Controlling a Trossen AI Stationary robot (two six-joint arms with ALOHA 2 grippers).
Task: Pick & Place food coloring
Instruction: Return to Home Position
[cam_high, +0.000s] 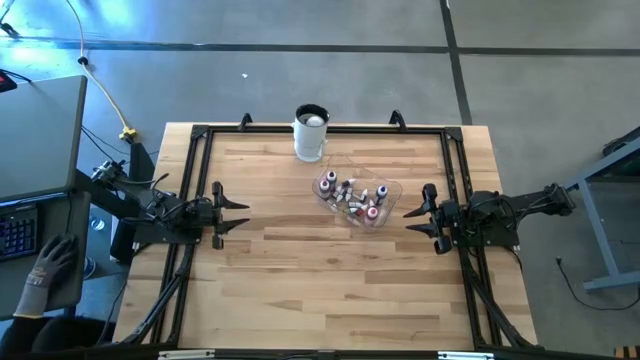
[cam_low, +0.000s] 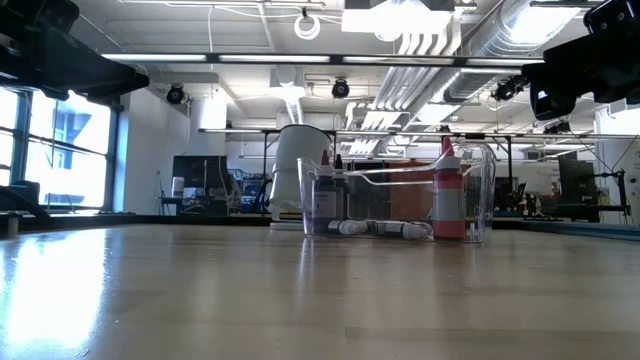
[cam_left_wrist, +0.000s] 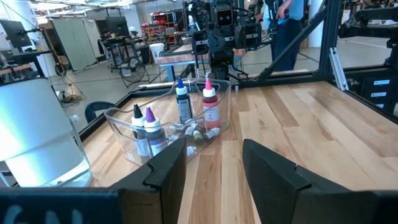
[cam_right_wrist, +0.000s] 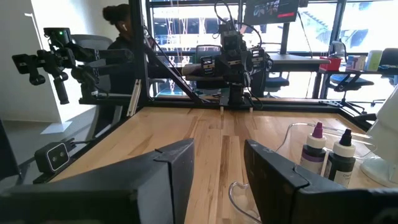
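Note:
Several tiny food coloring bottles with white, pink, purple and dark caps sit inside a clear bowl near the table's far middle; some stand upright, others lie on the bowl's floor. In the left wrist view the bottles show through the bowl's wall. My left gripper is open at the table's left, its fingers pointing right. My right gripper is open just right of the bowl, pointing left. Neither touches anything.
A tall white cup stands at the far edge, just behind the bowl. A black frame runs round the table. A person's gloved hand rests on a desk left of the table. Bare wood lies near the front.

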